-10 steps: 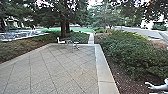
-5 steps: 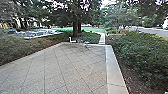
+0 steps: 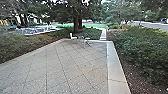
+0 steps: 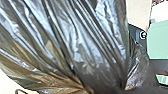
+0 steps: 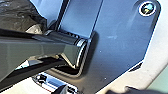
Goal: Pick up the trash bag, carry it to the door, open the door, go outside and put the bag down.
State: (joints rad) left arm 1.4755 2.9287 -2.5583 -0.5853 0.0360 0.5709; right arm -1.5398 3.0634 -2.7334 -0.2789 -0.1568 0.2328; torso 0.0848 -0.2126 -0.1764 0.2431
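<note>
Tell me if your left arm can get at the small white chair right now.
Most likely not: the small white chair stands at the far end of the pale paved patio, and the stretch between looks too long to reach across.

The trash bag [image 4: 77,42] is seen as thin, glossy, creased plastic. The patio [image 3: 67,65] is surfaced with rough, matt, stone-like slabs and edged by a smoother, matt border [image 3: 114,65].
</note>
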